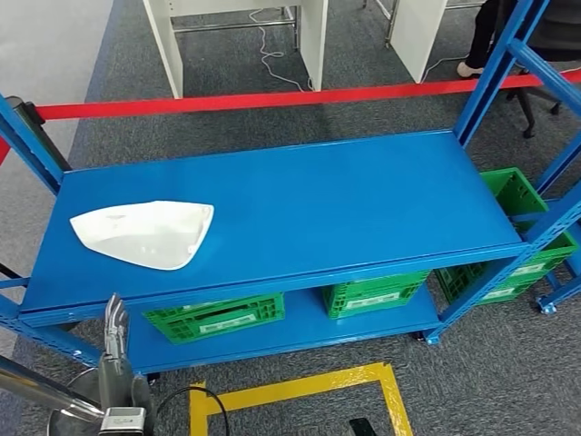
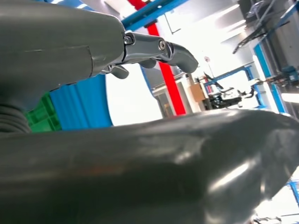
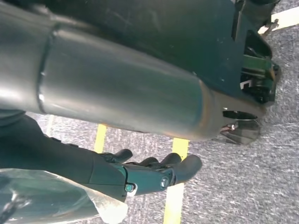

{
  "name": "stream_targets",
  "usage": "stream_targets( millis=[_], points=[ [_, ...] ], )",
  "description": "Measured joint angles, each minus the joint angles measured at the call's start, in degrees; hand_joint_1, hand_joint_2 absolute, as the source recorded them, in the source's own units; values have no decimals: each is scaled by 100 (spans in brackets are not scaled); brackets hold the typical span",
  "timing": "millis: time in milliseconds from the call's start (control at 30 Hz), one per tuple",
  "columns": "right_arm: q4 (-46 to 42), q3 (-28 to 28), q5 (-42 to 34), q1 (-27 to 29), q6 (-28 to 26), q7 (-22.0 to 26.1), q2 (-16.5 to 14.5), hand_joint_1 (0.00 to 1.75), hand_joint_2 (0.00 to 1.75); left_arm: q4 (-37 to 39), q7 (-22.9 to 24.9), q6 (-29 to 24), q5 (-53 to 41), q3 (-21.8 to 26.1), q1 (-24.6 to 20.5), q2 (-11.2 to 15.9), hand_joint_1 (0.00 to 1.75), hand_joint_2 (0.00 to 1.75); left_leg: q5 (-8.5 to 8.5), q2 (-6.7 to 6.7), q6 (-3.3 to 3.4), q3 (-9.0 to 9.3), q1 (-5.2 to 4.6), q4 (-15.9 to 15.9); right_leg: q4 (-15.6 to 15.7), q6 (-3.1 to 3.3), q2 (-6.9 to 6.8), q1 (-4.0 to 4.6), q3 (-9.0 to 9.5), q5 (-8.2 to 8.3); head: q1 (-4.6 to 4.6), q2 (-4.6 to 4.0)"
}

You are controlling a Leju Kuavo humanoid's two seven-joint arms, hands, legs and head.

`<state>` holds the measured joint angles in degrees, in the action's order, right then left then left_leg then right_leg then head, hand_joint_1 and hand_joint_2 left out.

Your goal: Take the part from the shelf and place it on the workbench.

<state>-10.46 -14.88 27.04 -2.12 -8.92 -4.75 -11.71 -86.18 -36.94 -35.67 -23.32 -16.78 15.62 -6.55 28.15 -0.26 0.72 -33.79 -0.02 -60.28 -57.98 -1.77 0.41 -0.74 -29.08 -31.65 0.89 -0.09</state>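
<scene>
The part (image 1: 147, 233), a white curved shell, lies flat on the left end of the blue shelf's top board (image 1: 329, 195). My left hand (image 1: 116, 350) is raised in front of and below the shelf's front edge, under the part, with fingers straight and pointing up, holding nothing. In the left wrist view its dark fingers (image 2: 159, 49) stretch out above the thick grey thumb (image 2: 141, 168), with the blue shelf (image 2: 84, 102) beyond. My right hand (image 3: 151, 172) hangs beside my body over the grey carpet, fingers extended and empty.
Green crates (image 1: 216, 318) stand on the lower shelf board, and another one (image 1: 527, 232) sits at the right end. Blue uprights (image 1: 493, 68) frame the shelf. Red tape (image 1: 274, 98) runs behind it. Yellow floor tape (image 1: 294, 391) marks a square at my feet. A seated person's leg (image 1: 479, 41) is far right.
</scene>
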Motion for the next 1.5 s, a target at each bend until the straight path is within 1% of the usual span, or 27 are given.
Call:
stream_targets(
  millis=[67,133,167,233,267,300,333,400,467,567,633,667,767,800,833,900,933,967,1033,1100,1167,1233,1267,1300,1333,1433,1500],
  points=[
    [-1,-3,-5,-3,13,10,-1,0,0,-1,5,1,-1,-15,0,-1,0,0,22,-13,70,78,17,90,3,-68,-14,-4,63,-3,3,0],
    [-1,-5,-19,-11,42,49,-3,0,0,-2,5,4,-4,-46,-7,-2,0,0,35,-17,132,177,48,133,-267,-109,-23,-4,-45,-147,33,0],
    [-1,-7,-27,-19,55,68,-4,0,0,-3,5,9,-4,-64,-12,-2,0,0,50,-10,153,206,56,146,-575,-123,-24,-5,-232,-281,52,0],
    [-1,-13,-38,-25,69,103,-5,0,0,-5,5,24,-2,-85,-19,-2,0,0,101,-3,180,238,56,148,-1341,-154,-26,-3,-748,-537,81,0],
    [-1,-15,-44,-14,71,113,-5,0,0,-5,6,31,-1,-88,-17,-1,0,0,134,-7,184,268,56,148,-1583,-162,-27,-2,-959,-563,83,0],
    [-1,-17,-50,-1,73,121,-5,0,0,-5,7,36,0,-89,-14,-1,0,0,176,-15,181,314,56,148,-1631,-166,-27,-1,-1081,-476,86,0],
    [-1,-19,-54,10,74,125,-5,0,0,-5,7,40,0,-89,-12,-1,0,0,225,-23,173,380,57,148,-1457,-161,-28,-1,-1090,-259,90,0],
    [-1,-24,-55,21,75,130,-5,0,0,-6,7,48,-1,-91,-14,-1,0,0,342,-32,136,533,53,147,-757,-129,-36,6,-918,289,93,0],
    [3,-30,-53,15,88,131,-7,0,0,-8,9,56,-10,-92,-19,2,0,0,444,-28,71,615,37,143,-273,-53,-52,29,-760,462,88,0],
    [7,-37,-39,19,121,138,-15,0,0,-28,37,55,-134,-92,-27,27,0,0,522,-18,-23,704,22,126,-198,75,-54,31,-624,416,79,0],
    [8,-41,-12,20,144,148,-26,0,0,-67,80,30,-287,-92,-47,62,0,0,613,-11,-79,664,29,-97,-162,137,-52,10,-505,385,54,0],
    [8,-42,5,13,155,154,-31,0,0,-86,110,11,-373,-91,-63,82,0,0,716,-7,-111,532,35,-361,-144,163,-52,4,-455,366,38,0],
    [8,-43,43,2,191,163,-33,0,0,-130,250,-54,-709,-84,-100,158,0,0,1079,-4,-160,-112,42,-1319,-136,204,-46,13,-362,278,19,0],
    [8,-44,50,8,199,164,-33,0,0,-144,316,-77,-842,-81,-106,187,0,0,1040,-4,-155,-242,41,-1403,-136,206,-42,18,-317,240,20,0],
    [8,-45,54,15,208,164,-33,0,0,-158,386,-96,-980,-78,-114,214,0,0,858,-4,-139,-277,39,-1284,-135,205,-36,25,-261,201,18,0],
    [9,-51,41,22,230,192,-35,0,0,-183,543,-102,-1304,-78,-166,280,0,0,278,-4,-73,-141,24,-643,-125,198,-29,34,-159,125,23,0],
    [9,-65,10,15,239,227,-39,0,0,-189,628,-61,-1482,-86,-221,328,0,0,141,-1,-36,-91,1,-385,-116,188,-27,36,-123,100,27,-1],
    [8,-92,-52,-14,245,273,-43,0,0,-186,712,19,-1661,-106,-307,376,0,0,37,-3,5,-50,-27,-175,-112,165,-30,37,-115,83,23,-1],
    [7,-197,-262,-138,241,284,-53,0,0,-69,870,271,-1964,-195,-645,455,0,0,3,-11,68,-74,-70,-61,-86,96,-45,37,-118,84,7,-2],
    [1,-363,-504,-379,233,118,-52,0,0,249,1038,524,-2199,-381,-1176,480,0,0,-134,-19,119,-55,-43,57,-84,26,-55,42,-152,61,0,-2],
    [-8,-521,-641,-644,236,-48,-45,0,0,608,1199,719,-2299,-588,-1686,486,0,0,-181,1,151,-35,-3,134,-402,-27,-47,43,-339,-113,16,-2],
    [-15,-630,-678,-809,254,-85,-34,0,0,884,1281,1035,-2125,-727,-2049,509,0,0,-181,29,166,-35,5,143,-1140,-72,-42,37,-743,-396,27,-2],
    [-17,-679,-689,-848,268,-78,-28,0,0,1008,1298,1271,-1952,-779,-2192,531,0,0,-177,31,171,-34,6,143,-1477,-88,-43,34,-944,-472,29,-2],
    [-18,-724,-697,-866,284,-67,-22,0,0,1114,1315,1497,-1798,-817,-2318,562,0,0,-171,28,175,-28,6,142,-1647,-96,-43,32,-1075,-447,30,-2],
    [-18,-767,-707,-869,299,-54,-17,0,0,1212,1341,1688,-1696,-854,-2446,602,0,0,-164,18,176,-19,6,141,-1594,-96,-44,30,-1105,-309,34,-2],
    [-17,-869,-717,-885,368,-24,-13,0,0,1464,1460,1993,-1730,-938,-2878,795,0,0,-127,-11,136,8,-7,124,-547,-57,-49,30,-741,361,35,-2],
    [-17,-914,-700,-917,421,-28,-12,0,0,1608,1493,2192,-1732,-962,-3175,942,0,0,-119,-11,83,-18,-30,106,-130,-1,-45,40,-563,479,27,-2]
  ],
)
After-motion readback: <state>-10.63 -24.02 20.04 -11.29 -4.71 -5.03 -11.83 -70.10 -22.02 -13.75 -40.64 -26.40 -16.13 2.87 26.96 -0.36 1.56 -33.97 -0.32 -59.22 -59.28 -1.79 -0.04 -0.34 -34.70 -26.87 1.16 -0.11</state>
